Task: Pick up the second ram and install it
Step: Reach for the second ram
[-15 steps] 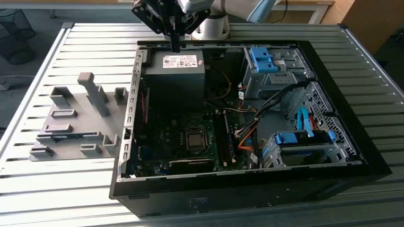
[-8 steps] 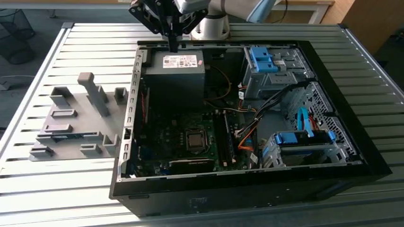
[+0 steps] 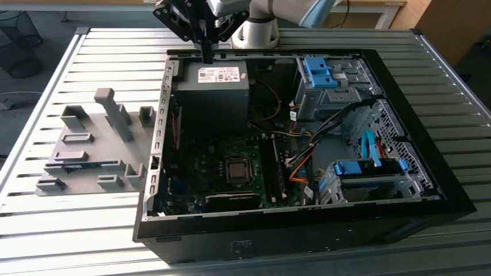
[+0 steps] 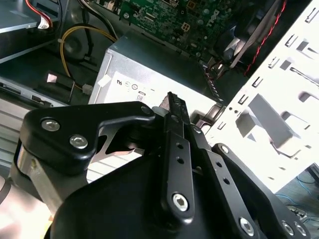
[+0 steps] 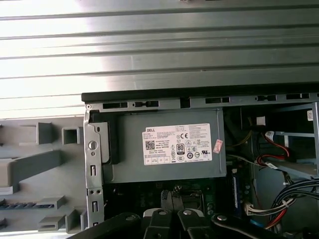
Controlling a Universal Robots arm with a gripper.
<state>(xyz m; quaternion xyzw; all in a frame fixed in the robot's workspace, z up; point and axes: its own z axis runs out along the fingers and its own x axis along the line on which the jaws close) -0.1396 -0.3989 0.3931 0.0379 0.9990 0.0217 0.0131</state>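
Exterior view: the black two-fingered gripper (image 3: 207, 56) hangs over the grey boxy power supply (image 3: 217, 86) inside the open black computer case (image 3: 268, 236), with its fingers pressed together on nothing. The second ram (image 3: 80, 167), a thin blue circuit-board stick, lies in the grey plastic holder (image 3: 115, 121) on the exterior view's left, well apart from the gripper. It looks light, stiff and brittle. It is probably best pinched across its flat faces at mid-length, clear of the contact edge.
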